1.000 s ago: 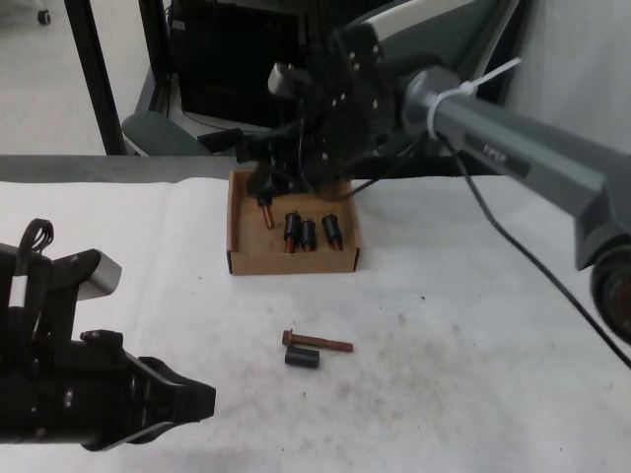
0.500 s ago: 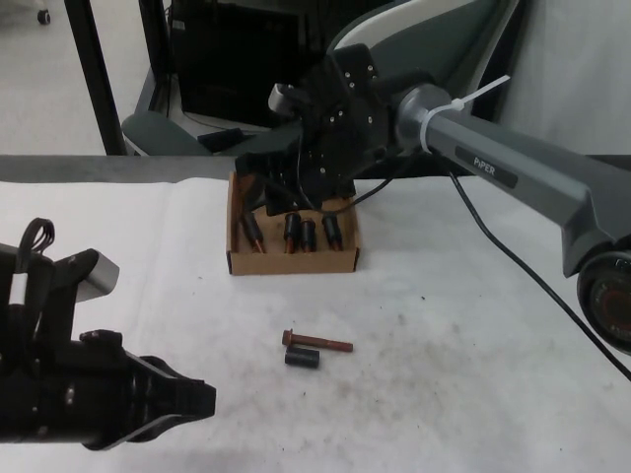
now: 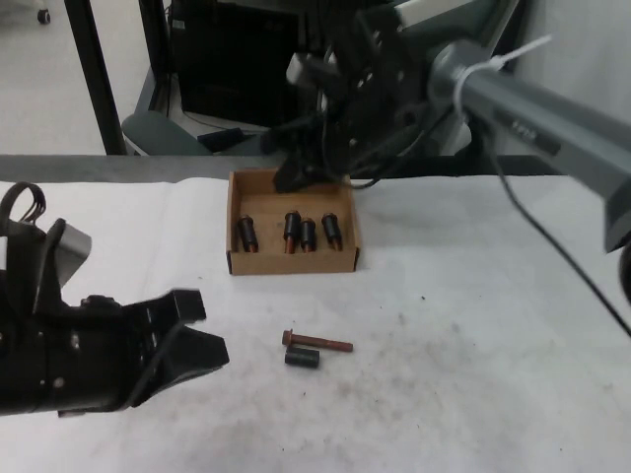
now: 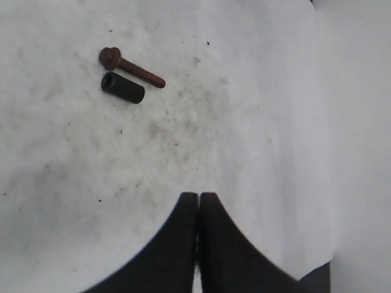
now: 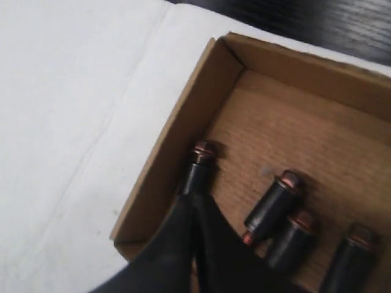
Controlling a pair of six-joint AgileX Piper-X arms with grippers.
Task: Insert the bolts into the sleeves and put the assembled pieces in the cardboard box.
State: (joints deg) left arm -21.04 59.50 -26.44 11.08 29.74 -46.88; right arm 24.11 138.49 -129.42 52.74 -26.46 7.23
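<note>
The cardboard box (image 3: 237, 261) holds several assembled bolt-and-sleeve pieces (image 3: 309, 235), one apart on its left side (image 3: 245, 234). A loose rusty bolt (image 3: 317, 342) lies on the white cloth with a black sleeve (image 3: 302, 359) just in front of it; the left wrist view has the same bolt (image 4: 131, 68) and sleeve (image 4: 123, 88) side by side. My left gripper (image 4: 198, 196) is shut and empty, low at the near left (image 3: 212, 340), short of the loose pair. My right gripper (image 5: 194, 198) hangs shut and empty over the box's back edge (image 3: 291, 177), above the leftmost piece (image 5: 198, 168).
White cloth (image 3: 473, 345) covers the bench, with open room to the right of the loose parts. Behind the box stand dark equipment and a black frame post (image 3: 94, 79). A cable (image 3: 532, 246) trails from the right arm over the cloth.
The right gripper let go of the assembled piece, which now lies in the box's left side, and rose back and to the right. The left gripper moved right, toward the loose bolt and sleeve.
</note>
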